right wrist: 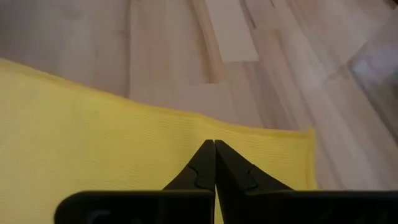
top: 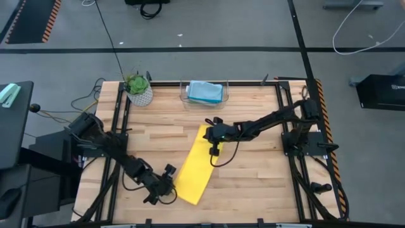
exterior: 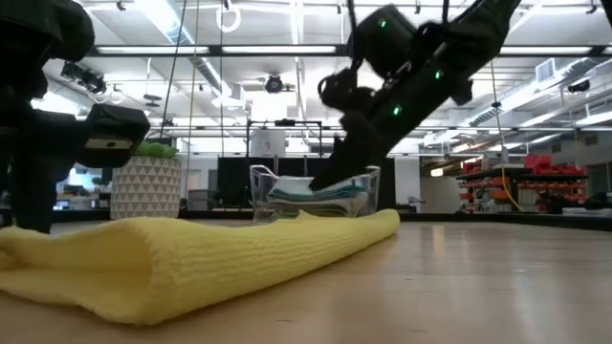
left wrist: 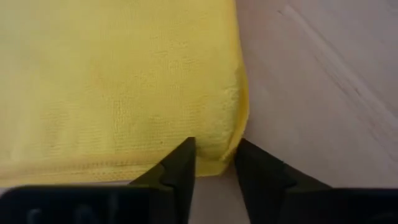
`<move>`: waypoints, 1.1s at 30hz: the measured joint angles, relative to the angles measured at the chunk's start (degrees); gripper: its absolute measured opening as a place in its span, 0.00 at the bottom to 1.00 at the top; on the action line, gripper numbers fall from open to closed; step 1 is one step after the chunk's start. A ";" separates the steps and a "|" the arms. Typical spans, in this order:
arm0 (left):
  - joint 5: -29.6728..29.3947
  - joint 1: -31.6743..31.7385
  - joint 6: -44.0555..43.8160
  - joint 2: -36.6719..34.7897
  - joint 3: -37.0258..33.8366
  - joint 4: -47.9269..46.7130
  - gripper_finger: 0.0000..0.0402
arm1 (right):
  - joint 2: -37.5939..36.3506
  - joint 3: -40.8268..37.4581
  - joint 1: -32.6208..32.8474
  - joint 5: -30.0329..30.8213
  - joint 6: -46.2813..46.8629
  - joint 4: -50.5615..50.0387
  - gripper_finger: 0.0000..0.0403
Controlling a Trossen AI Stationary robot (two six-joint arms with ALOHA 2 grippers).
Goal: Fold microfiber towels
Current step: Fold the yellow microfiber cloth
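Observation:
A yellow microfiber towel (top: pixel 195 166) lies on the wooden table, folded into a long strip that runs from the table's middle toward its near edge. My left gripper (left wrist: pixel 215 163) is low at the strip's near left corner, open, with one finger on each side of that corner. My right gripper (right wrist: pixel 214 144) is shut and hovers over the strip's far part (top: pixel 215 151), close to its left edge. A light blue towel (top: pixel 204 90) lies folded in the clear bin at the back. My left gripper has the yellow towel's folded corner (left wrist: pixel 225 160) in the gap between its two fingers, coming at it slanting down from the table's left. Whether the fingers touch the cloth, I cannot tell. My right gripper's shut tips stand over the towel near its edge (right wrist: pixel 249 134); I cannot tell whether they touch it.
A clear plastic bin (top: pixel 185 96) holding folded towels stands at the middle of the far edge. A potted plant (top: pixel 138 90) stands to its left. Bare wood lies to the right of the yellow strip and along the near right.

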 joint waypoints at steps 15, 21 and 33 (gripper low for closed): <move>1.08 3.86 -14.63 -1.07 0.17 8.18 0.02 | -16.27 0.04 12.58 0.06 -1.35 -16.19 0.18; 3.63 6.13 -20.54 -1.07 0.15 14.40 0.04 | -13.63 0.07 23.18 5.22 4.33 -14.67 0.34; 3.67 7.80 -23.35 -1.07 3.60 15.71 0.03 | -1.25 2.26 38.50 20.75 20.83 -3.83 0.60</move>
